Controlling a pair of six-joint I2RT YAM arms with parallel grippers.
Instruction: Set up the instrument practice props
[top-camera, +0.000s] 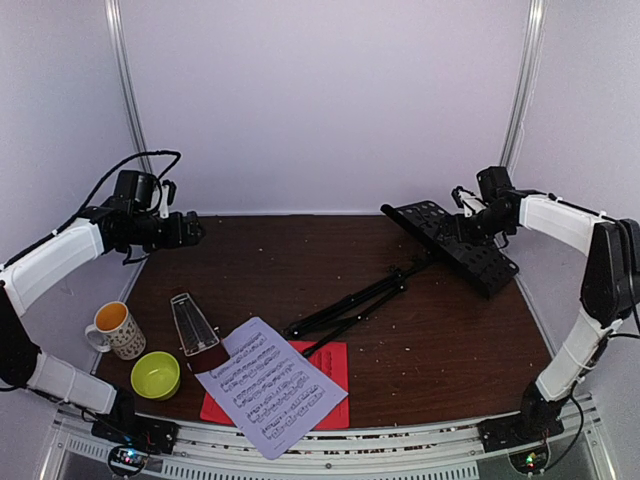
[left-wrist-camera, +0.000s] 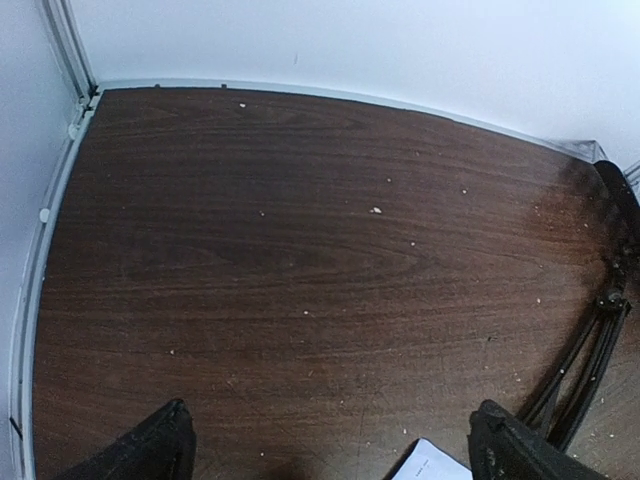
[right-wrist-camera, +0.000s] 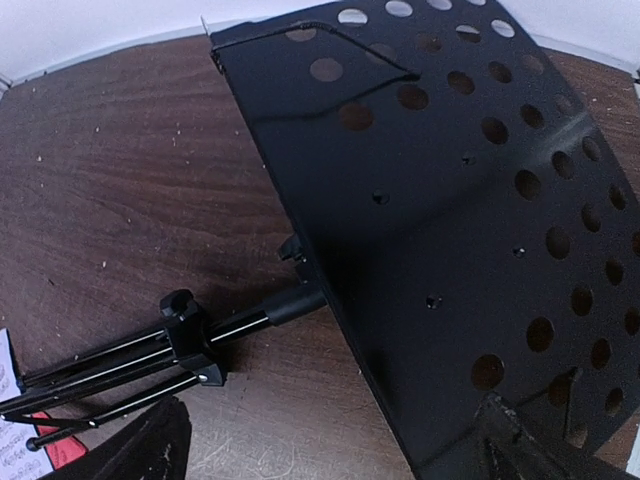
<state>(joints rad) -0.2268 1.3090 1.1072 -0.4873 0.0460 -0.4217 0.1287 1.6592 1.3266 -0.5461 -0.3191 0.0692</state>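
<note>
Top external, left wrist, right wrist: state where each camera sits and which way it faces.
Top external: above and behind the bases, facing down over the table; both arms show.
Left wrist: on the left gripper, facing bare wood; its fingers show.
Right wrist: on the right gripper, facing the music stand; its fingers show.
Shared: both wrist views catch the stand's legs.

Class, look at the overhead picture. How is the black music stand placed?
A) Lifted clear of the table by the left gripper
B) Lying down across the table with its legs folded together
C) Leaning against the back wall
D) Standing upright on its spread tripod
B: the music stand lies across the table. Its tripod legs are folded together and point toward the sheets, and its perforated desk is at the right rear.
</note>
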